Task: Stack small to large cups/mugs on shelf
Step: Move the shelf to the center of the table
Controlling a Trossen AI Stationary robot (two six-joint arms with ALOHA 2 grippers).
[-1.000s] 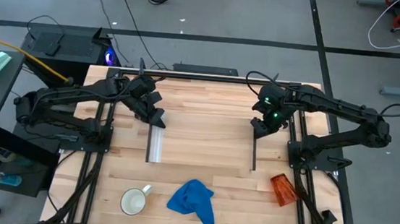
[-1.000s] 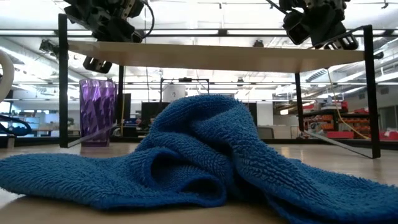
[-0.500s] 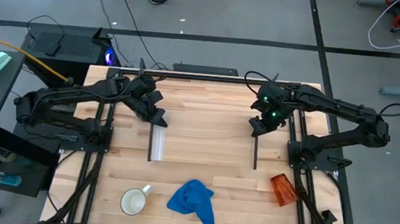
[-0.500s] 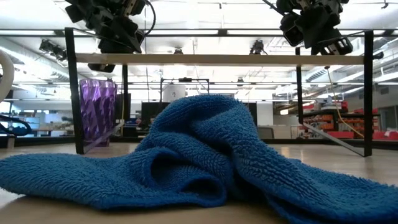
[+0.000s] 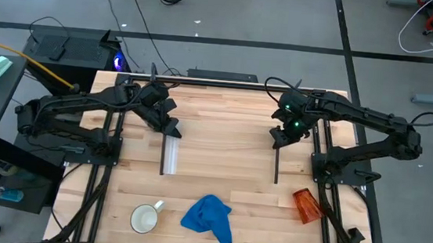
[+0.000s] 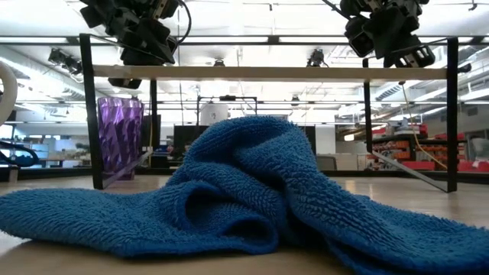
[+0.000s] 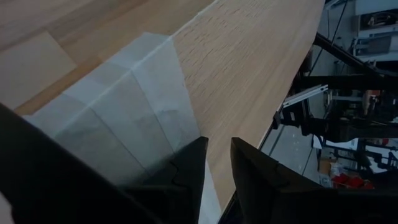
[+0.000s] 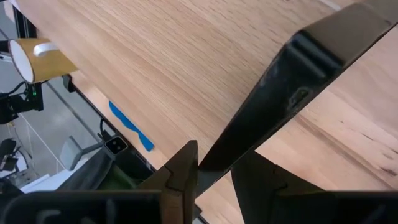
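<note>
The shelf (image 5: pixel 222 149), a light-wood board on thin black legs, is held level above the table's middle, its white strip (image 5: pixel 168 157) on the left end. My left gripper (image 5: pixel 170 130) is shut on that end and my right gripper (image 5: pixel 280 140) on the right end. The purple cup (image 6: pixel 118 137) stands upright behind the shelf's left leg; the high view hides it. The white mug (image 5: pixel 143 219) sits upright near the near edge. The orange cup (image 5: pixel 304 205) lies on its side at the near right. My left gripper (image 7: pixel 217 152) pinches the shelf's left end between its two fingers at the white strip (image 7: pixel 155 118), near the far corner, coming slanting down from the far left. My right gripper (image 8: pixel 214 163) pinches the dark metal frame bar (image 8: pixel 273 106) at the shelf's right end, near the far corner, from above. In the low view the board (image 6: pixel 267 73) is level, and its legs hang above the tabletop.
A crumpled blue cloth (image 5: pixel 209 218) lies near the near edge between mug and orange cup, filling the low view's foreground (image 6: pixel 252 191). Bare tabletop (image 5: pixel 225 110) lies beyond the shelf. Black arm stands flank the table on both sides.
The shelf was tipped, its left end higher and its underside showing in the low view. It has come down level and then stayed still. Both grippers moved with it and kept their hold.
</note>
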